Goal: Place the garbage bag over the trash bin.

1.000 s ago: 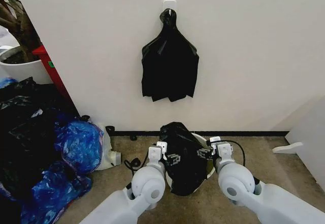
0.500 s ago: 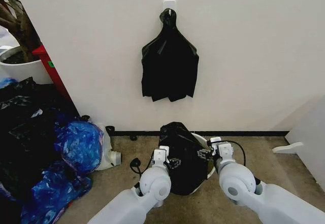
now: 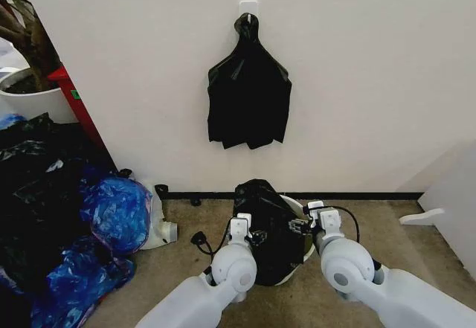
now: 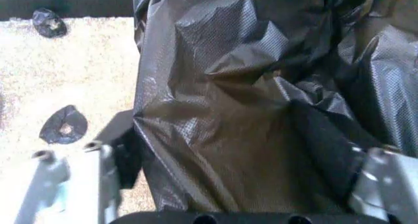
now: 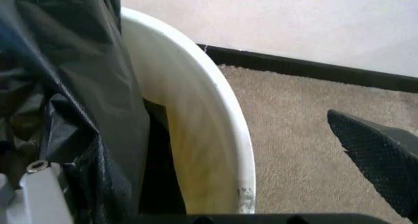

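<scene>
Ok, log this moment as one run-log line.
stage: bagging bin | garbage bag: draped over trash bin, right rim bare | left hand: against bag | right hand: at bin rim, open

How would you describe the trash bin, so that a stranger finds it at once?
Look at the floor below the flat black bunch hanging on the wall. Between the two grippers stands the trash bin, a small round white bucket. Unlike the big plant pot, a loose black garbage bag covers it partly.
</scene>
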`<state>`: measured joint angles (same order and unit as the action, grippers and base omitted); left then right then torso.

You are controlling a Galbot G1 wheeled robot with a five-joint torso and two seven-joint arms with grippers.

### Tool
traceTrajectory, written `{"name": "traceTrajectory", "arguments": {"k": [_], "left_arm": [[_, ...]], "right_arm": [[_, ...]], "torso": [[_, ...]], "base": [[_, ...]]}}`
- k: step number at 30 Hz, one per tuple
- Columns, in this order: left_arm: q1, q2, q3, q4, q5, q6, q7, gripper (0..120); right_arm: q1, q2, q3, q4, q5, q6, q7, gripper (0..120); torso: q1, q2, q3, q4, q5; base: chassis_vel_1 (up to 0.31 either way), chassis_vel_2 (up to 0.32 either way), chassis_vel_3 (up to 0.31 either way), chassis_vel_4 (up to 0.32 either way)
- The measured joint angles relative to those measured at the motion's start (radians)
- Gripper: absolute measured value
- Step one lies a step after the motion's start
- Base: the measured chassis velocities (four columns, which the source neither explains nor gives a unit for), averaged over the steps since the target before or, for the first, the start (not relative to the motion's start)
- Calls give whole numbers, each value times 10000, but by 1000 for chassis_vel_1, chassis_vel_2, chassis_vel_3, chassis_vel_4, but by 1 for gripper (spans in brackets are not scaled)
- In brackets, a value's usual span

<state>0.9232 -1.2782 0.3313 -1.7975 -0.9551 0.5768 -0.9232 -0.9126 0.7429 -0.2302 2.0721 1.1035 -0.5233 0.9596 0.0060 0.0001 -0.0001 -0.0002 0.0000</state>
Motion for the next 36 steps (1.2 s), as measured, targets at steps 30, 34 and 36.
{"name": "traceTrajectory", "arguments": {"k": [30,34,36], "left_arm": [[294,16,156,-209,444,-858,-541,4],[471,83,5,-342,707,-964,-531,4],[573,151,-146,-498,800,-999,-512,4]], "right_arm": [[-348,-187,230,718,60,445,140,70],[-348,-314,335,1062,65,485,183,56],[-350,-417,344,1191,75,486,164,47]], "torso": [[0,-1,2,-1,0],[1,-1,2,-2,-4],[1,-1,2,-2,-1]], "base": [[0,0,0,0],[0,0,0,0],[0,0,0,0]]}}
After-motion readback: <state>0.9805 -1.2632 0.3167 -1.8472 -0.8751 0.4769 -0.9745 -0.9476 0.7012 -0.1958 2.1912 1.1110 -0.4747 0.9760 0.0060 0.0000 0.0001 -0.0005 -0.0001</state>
